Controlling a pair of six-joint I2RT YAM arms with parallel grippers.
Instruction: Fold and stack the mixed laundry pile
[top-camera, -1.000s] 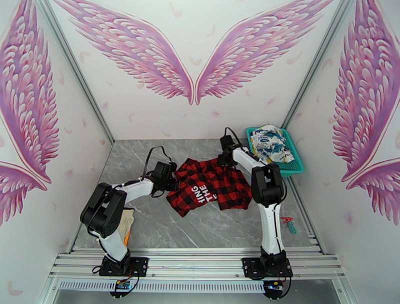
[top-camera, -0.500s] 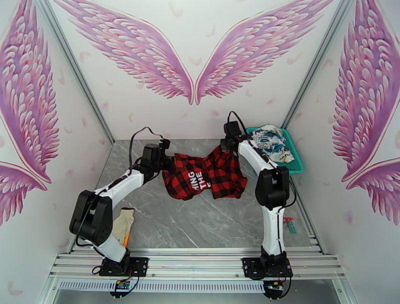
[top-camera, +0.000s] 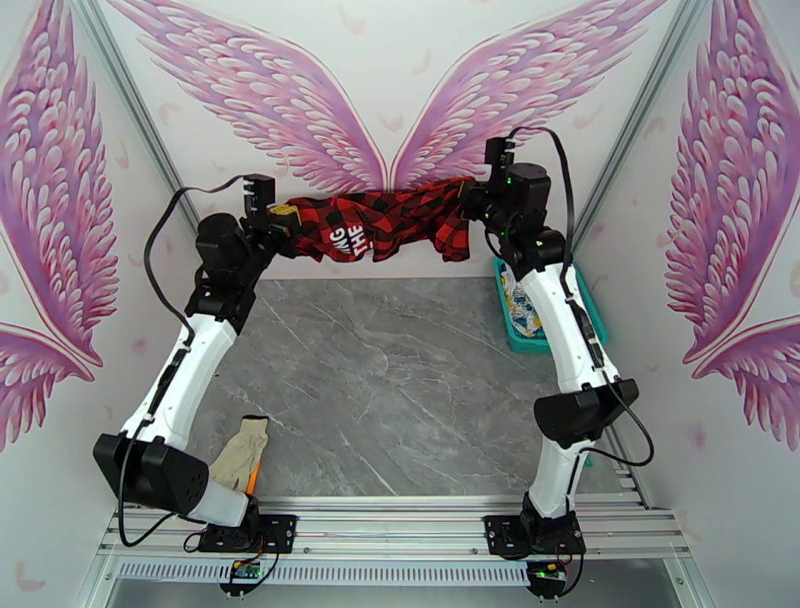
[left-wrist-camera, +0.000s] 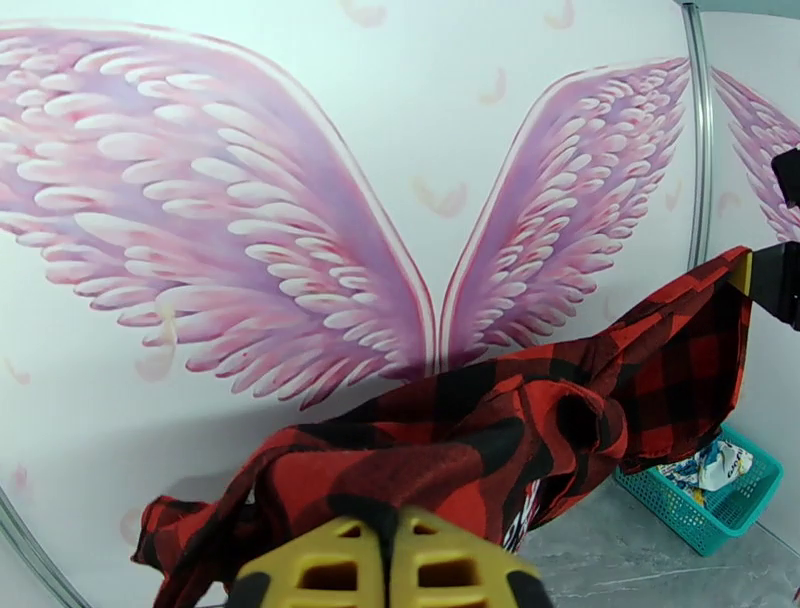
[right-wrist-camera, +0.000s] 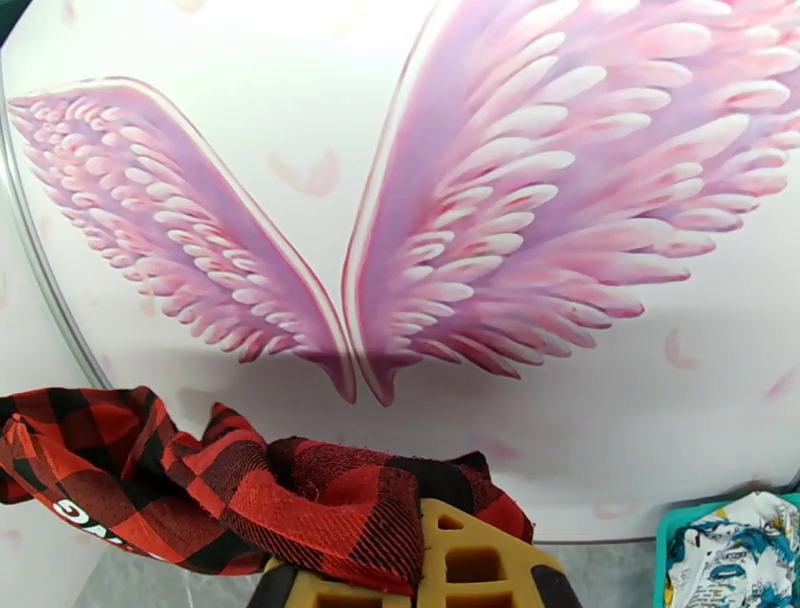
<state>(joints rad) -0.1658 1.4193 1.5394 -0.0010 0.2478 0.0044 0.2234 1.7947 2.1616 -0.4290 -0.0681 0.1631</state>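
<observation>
Near edge: an aluminium rail (top-camera: 400, 522) carries the 2 arm bases (top-camera: 245, 532), and a beige glove-like cloth (top-camera: 238, 452) lies at the near left of the grey marble-pattern table (top-camera: 400, 370). At the far right corner, the teal mesh basket (left-wrist-camera: 690, 510) contains the white printed garment (left-wrist-camera: 715, 465). Farthest back, before the white wall (top-camera: 390, 220) painted with pink wings, the red-and-black check shirt (top-camera: 385, 225) hangs stretched above the table between the left gripper (top-camera: 283, 218) and right gripper (top-camera: 468, 200), each with jaws closed on 1 end.
</observation>
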